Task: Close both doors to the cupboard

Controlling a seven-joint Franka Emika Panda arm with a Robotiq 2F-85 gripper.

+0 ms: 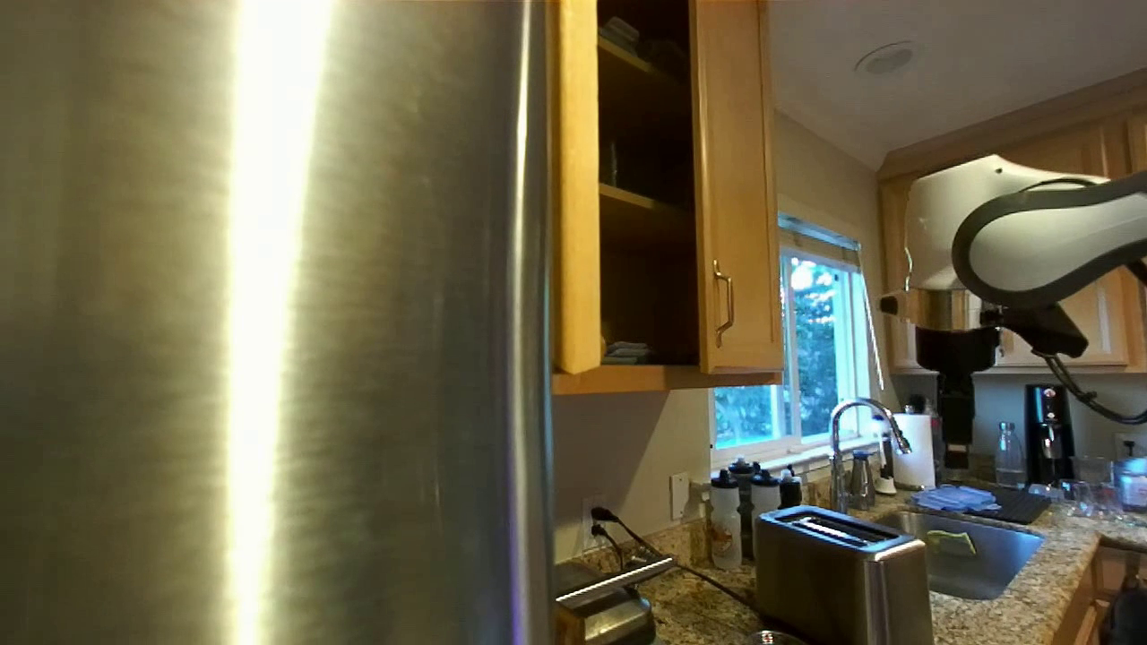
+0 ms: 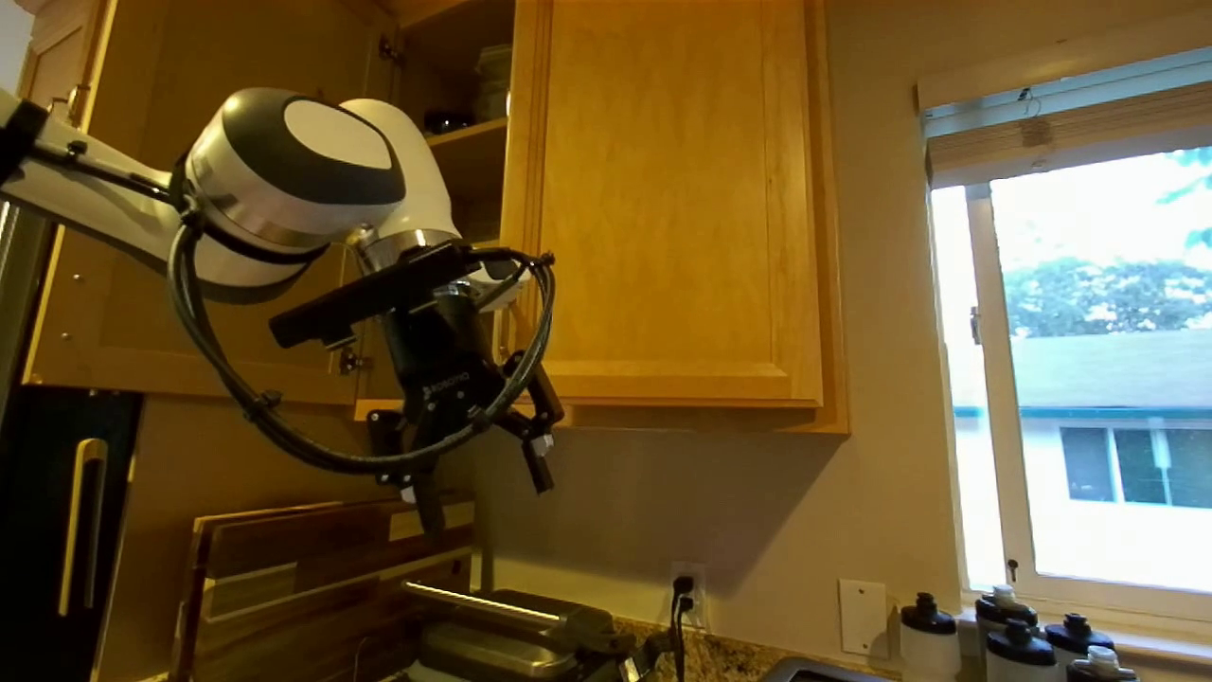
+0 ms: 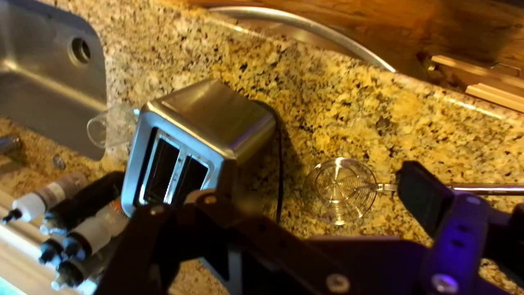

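The cupboard point(image 1: 641, 379) is open on one side, showing dark inner shelves. One honey-wood door stands wide open, seen edge-on in an exterior view point(image 1: 578, 188) and from its inner face, with hinges, in an exterior view point(image 2: 241, 47). The door with the slim handle point(image 1: 740, 179) lies shut or nearly shut; it also shows in an exterior view point(image 2: 663, 199). My gripper point(image 2: 485, 497) points down with its fingers apart and empty, in front of the cupboard and touching neither door. It also shows in an exterior view point(image 1: 957, 452) and in the wrist view point(image 3: 325, 182).
A steel fridge point(image 1: 403, 313) stands close beside the open door. Below are a toaster point(image 3: 208, 119), a round wire skimmer point(image 3: 339, 190), a sink point(image 3: 49, 69), several bottles point(image 2: 1018, 649), a grill press point(image 2: 511, 635) and cutting boards point(image 2: 312, 587).
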